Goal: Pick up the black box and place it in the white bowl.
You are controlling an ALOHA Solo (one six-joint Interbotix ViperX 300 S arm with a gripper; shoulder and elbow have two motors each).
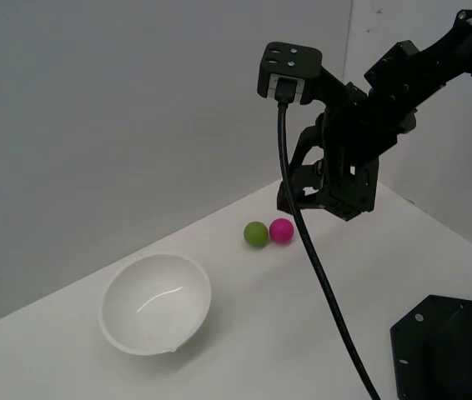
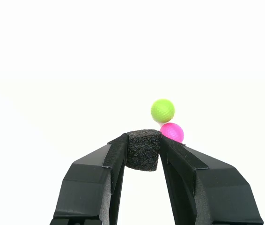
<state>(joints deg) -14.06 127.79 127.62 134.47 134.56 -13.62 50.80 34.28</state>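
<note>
A pale grey wall backs a white surface [image 1: 303, 317] that carries everything here. The black box [image 2: 143, 149] (a small cube with a rough, grainy face) sits pinched between the two fingers of the tool [image 2: 143, 152], which is closed on it from both sides, as the wrist view shows. In the exterior view the tool [image 1: 323, 200] hangs above the surface, off it, and the box cannot be made out against the dark fingers. Just beyond the box in the wrist view lie a pink ball [image 2: 172, 132] and a green ball [image 2: 163, 110], touching each other; in the exterior view they rest on the surface near the tool, the green one toward that view's left. The white bowl [image 1: 156, 303] stands upright well apart from them, toward the exterior view's left. A black cable [image 1: 319, 275] droops from the arm, and a black base plate [image 1: 449, 350] sits at the exterior view's lower right.
</note>
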